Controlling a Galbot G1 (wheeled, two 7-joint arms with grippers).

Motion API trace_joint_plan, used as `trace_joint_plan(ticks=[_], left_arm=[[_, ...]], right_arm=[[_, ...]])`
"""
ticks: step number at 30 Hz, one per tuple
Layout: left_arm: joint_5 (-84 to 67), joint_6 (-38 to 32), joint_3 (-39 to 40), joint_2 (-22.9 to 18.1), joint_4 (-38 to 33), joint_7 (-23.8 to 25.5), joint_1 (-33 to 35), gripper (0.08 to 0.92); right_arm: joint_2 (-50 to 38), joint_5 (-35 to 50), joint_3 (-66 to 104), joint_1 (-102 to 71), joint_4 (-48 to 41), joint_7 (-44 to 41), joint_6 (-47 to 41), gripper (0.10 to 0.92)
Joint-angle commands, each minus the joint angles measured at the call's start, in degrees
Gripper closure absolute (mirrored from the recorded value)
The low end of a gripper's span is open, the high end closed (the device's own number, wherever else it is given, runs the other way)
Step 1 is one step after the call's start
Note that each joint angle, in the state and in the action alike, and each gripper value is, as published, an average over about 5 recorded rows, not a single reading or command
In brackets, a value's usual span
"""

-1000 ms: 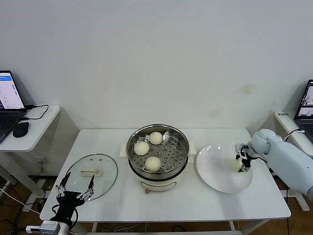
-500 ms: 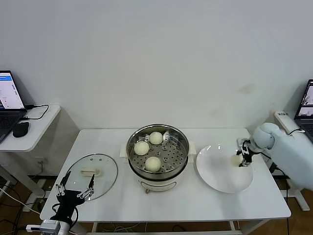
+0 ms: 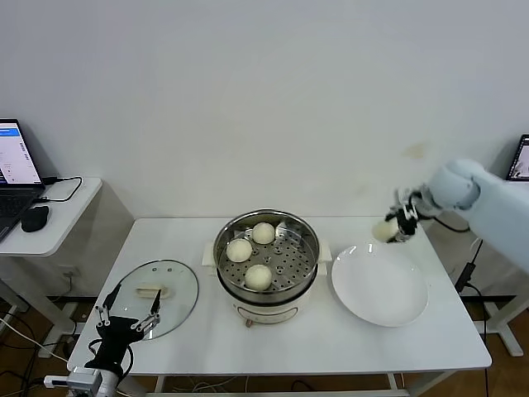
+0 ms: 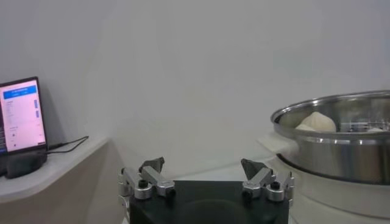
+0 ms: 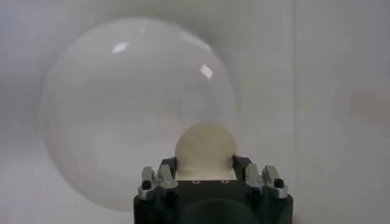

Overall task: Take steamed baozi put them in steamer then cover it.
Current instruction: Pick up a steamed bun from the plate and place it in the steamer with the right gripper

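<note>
Three off-white baozi [image 3: 258, 276] lie on the perforated tray of the shiny steamer [image 3: 266, 229] at the table's middle. My right gripper [image 3: 390, 229] is shut on another baozi [image 3: 384, 230], lifted above the far edge of the white plate [image 3: 379, 285]. In the right wrist view that baozi [image 5: 205, 151] sits between the jaws of the right gripper [image 5: 205, 165], over the plate [image 5: 122, 109]. The glass cover [image 3: 155, 298] with its cream handle lies flat at the table's left. My left gripper [image 3: 128, 314] hangs open at the front left edge, near the cover; the left wrist view shows the left gripper [image 4: 203, 170] and the steamer [image 4: 341, 137].
The white table [image 3: 331, 339] carries the steamer on its white base, plate and cover. A side table with a laptop [image 3: 16, 165] and a mouse [image 3: 35, 217] stands at far left. Another laptop [image 3: 521, 165] shows at the right edge.
My right gripper has risen off the plate with the baozi in it and moved toward the back of the table. The left arm has barely moved.
</note>
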Motion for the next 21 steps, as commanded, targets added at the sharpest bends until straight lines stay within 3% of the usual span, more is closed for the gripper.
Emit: trace_joint_plan(ticks=[1,11,21], left_arm=[[0.0,0.0,0.1,0.1,-0.2,0.0,0.0,0.177],[0.1,0.1,-0.4,0.1,-1.0,0.0,0.1,0.177],[-0.1,0.1,-0.7,-0.2,-1.0,0.0,0.1,0.177]], right_arm=[[5.4,19.8,-16.4,21.3,9.4,4.2,-8.8,0.440],[16.3,34.8,-19.6,19.4,11.5,14.2,-19.3,0.434],[22.2,33.9,-16.7,9.2,6.9,19.8,-21.1,0.431]])
